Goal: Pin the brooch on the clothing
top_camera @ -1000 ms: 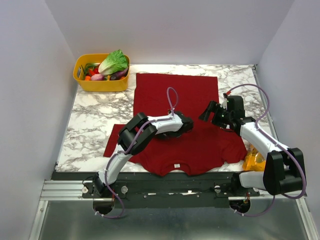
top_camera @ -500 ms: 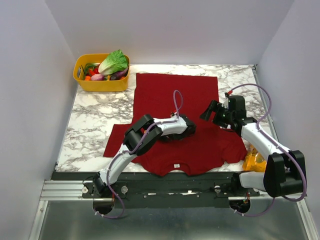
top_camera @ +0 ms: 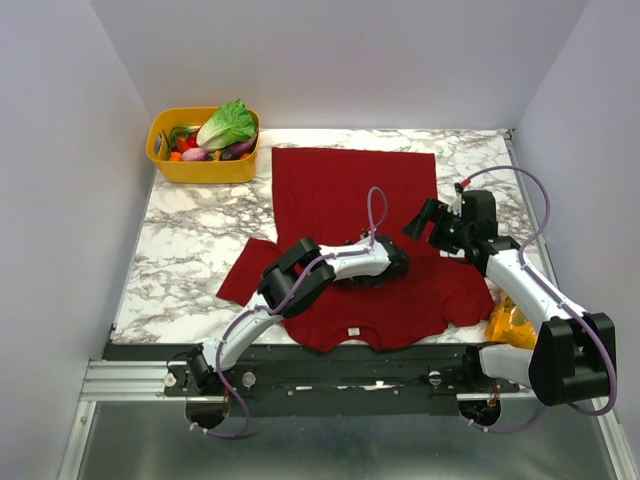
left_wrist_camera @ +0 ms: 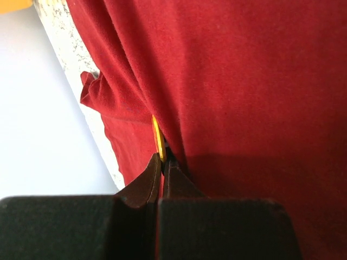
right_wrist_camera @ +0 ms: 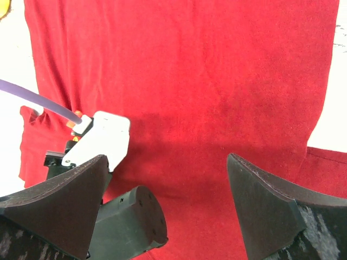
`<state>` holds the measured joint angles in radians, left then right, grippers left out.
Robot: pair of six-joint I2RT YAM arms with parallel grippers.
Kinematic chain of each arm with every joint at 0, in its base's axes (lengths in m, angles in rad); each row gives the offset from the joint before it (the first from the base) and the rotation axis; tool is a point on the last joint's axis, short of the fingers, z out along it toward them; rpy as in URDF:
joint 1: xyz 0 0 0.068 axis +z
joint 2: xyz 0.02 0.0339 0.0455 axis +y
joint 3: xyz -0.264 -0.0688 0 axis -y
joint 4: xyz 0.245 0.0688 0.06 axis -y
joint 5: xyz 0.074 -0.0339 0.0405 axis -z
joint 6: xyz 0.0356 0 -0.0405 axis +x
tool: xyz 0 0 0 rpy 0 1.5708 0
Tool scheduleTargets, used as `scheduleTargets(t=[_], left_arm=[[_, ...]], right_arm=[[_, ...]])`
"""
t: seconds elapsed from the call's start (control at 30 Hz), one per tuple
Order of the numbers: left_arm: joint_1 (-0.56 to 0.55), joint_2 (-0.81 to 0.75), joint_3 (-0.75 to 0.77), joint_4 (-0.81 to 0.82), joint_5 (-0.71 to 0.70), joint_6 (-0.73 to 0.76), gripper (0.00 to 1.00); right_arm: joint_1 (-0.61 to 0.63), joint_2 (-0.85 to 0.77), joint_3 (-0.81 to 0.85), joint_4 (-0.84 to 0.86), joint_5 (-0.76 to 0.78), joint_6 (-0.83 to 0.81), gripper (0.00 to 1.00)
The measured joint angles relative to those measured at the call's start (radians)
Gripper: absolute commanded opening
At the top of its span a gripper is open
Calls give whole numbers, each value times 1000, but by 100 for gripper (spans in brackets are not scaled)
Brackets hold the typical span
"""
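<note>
Left pincer [left_wrist_camera: 162,162] is clamped on the brooch [left_wrist_camera: 158,140], edge-on against a shirt [left_wrist_camera: 244,108] fold, probably so it bites cloth (its back's hidden). Right pincer [right_wrist_camera: 165,179] hovers spread wide nearby, likely to steady fabric.

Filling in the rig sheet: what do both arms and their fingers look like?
Both arms match: left arm and right arm have white links, bulky black joints and a thin purple cable looping off each wrist. Left fingers taper to thin dark tips; right fingers are broad black wedges.
</note>
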<state>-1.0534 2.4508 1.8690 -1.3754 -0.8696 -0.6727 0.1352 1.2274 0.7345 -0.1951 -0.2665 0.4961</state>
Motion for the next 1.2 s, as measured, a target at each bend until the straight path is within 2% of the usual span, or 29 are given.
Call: scheduleTargets(t=[0.2,0.4,0.7,1.2], left_arm=[[2,-102,-96,112,64,42,0],[1,-275,-188,316,237,84,0],[8,-372,-266,507,387,115,0],[137,-663,-586,832,615,127,0]], right_arm=[[0,-5,0,-2,0,0,98],[-3,-5,0,-3,0,0,98],[-5,-4,0,-5,-15,-4,97],[-3,33,0,1,-123,-31,94]])
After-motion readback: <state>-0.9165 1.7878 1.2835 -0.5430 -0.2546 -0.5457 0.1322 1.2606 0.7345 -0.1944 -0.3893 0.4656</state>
